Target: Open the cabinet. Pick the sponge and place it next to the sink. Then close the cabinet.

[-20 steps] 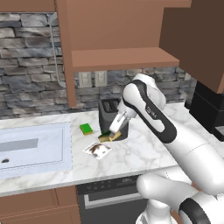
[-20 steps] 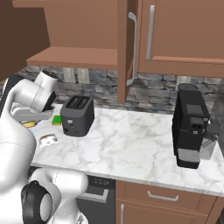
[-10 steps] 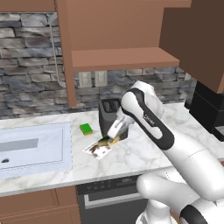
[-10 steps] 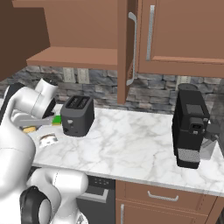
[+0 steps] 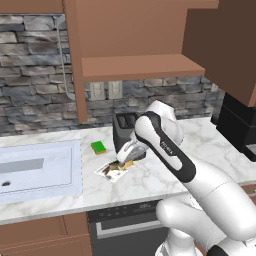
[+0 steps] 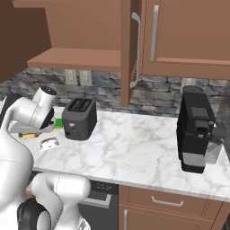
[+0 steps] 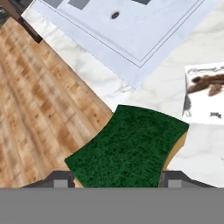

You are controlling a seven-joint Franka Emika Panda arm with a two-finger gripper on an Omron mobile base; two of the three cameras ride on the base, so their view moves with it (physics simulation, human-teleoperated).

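Note:
My gripper (image 5: 128, 156) is shut on the sponge (image 7: 129, 147), a dark green pad with an orange-brown layer; the sponge (image 5: 129, 162) hangs low over the marble counter, in front of the toaster. Both fingertips (image 7: 57, 179) flank the sponge's near edge. The pale sink (image 5: 45, 175) lies to the left, a short stretch of counter away, and its corner (image 7: 109, 30) shows beyond the sponge. The cabinet (image 5: 140, 65) above stands open, its shelf bare, with one door (image 6: 127, 49) swung out edge-on. The gripper (image 6: 31, 133) also sits left of the toaster.
A black toaster (image 5: 125, 128) stands just behind the hand. A bright green sponge (image 5: 98, 147) and a flat white packet (image 5: 114, 170) lie on the counter near the sink. A black coffee machine (image 6: 195, 130) stands at the right. The wooden floor (image 7: 39, 109) lies beyond the counter edge.
The hand has sunk a little toward the counter with the sponge still held. Nothing else has moved.

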